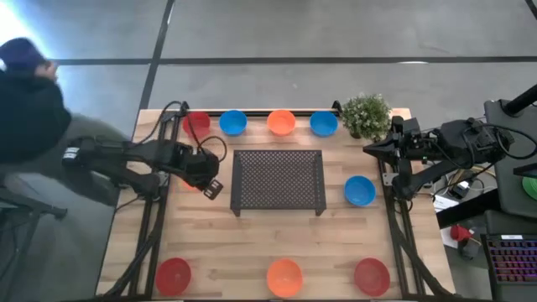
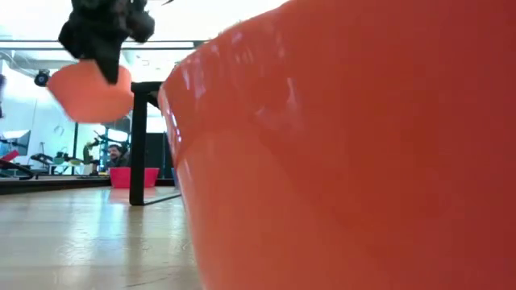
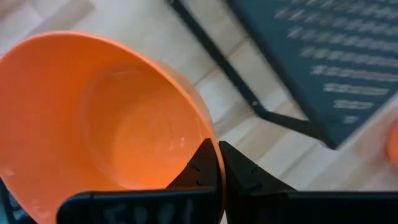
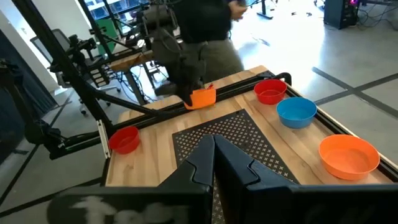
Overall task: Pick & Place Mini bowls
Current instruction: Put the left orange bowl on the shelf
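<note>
Bench (image 1: 210, 252) is carrying the dark mesh rack (image 1: 278, 179) at its middle, with bowls along the far and near edges.

Left arm is reaching in from the left edge; the left gripper (image 1: 208, 186) is sitting just off the rack's left side with its jaws pinching the rim of an orange bowl (image 3: 99, 118). From above that bowl is almost fully hidden under the gripper, only a sliver of orange showing. Low view is showing it lifted clear of the bench, hanging below the dark gripper. Left wrist view is cutting the bowl off at the frame edge.

Right arm is waiting over the right edge near the far corner, right gripper (image 4: 214, 152) with jaws pressed together, nothing between them.

Far edge row: red bowl (image 1: 197, 123) partly hidden behind the left arm's cables, then blue bowl (image 1: 233, 122), orange bowl (image 1: 282, 122), blue bowl (image 1: 324, 123), then the potted plant (image 1: 367, 114) at the far right corner. One more blue bowl (image 1: 360, 190) is sitting right of the rack.

Near edge row: red bowl (image 1: 174, 274), orange bowl (image 1: 284, 277), red bowl (image 1: 372, 275). The near orange one is filling most of the low view and blocking nearly everything behind it.

Person (image 1: 29, 105) in dark clothing is standing off the far left corner, partly cut off.
</note>
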Robot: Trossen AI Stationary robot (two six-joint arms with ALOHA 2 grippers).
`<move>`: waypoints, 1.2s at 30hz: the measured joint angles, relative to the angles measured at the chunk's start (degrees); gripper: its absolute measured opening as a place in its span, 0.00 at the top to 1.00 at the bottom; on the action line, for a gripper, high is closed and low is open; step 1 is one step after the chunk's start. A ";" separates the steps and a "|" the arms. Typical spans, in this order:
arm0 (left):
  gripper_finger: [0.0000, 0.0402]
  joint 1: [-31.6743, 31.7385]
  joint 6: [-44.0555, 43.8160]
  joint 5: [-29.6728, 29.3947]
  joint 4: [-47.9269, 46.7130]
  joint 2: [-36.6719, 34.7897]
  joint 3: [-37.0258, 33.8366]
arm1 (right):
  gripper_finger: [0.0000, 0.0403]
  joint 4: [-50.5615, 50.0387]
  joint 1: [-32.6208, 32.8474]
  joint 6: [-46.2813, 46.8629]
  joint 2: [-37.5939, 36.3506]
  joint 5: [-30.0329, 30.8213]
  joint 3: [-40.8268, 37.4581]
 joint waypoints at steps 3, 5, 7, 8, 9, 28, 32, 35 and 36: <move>1.00 0.00 3.24 -1.41 -4.17 1.92 5.61 | 0.98 0.00 0.00 -0.08 0.00 0.01 0.00; 1.00 0.00 5.78 -2.33 -6.94 3.74 9.65 | 0.98 0.00 0.00 -0.13 0.00 0.02 -0.02; 1.00 0.00 8.97 -2.86 -8.91 5.79 13.72 | 0.98 0.00 0.00 -0.09 0.01 0.02 -0.02; 1.00 0.00 10.91 -2.94 -9.56 6.93 15.65 | 0.98 0.00 0.00 -0.11 0.02 0.02 0.00; 1.00 0.00 12.95 -2.95 -10.00 8.17 17.54 | 0.98 0.00 0.00 -0.13 0.02 0.02 0.00; 1.00 -0.01 46.82 0.12 -12.48 31.78 38.15 | 0.98 0.00 0.00 -0.02 0.04 0.04 -0.02; 1.00 -0.02 48.60 0.68 -12.45 34.60 38.09 | 0.98 0.00 0.00 -0.02 0.04 0.04 -0.02; 1.00 0.00 50.06 1.26 -12.59 36.33 38.09 | 0.98 0.00 0.00 -0.11 0.02 0.02 -0.02; 1.00 -0.01 50.28 1.45 -12.65 36.64 38.09 | 0.98 0.00 0.00 -0.11 0.00 0.02 -0.02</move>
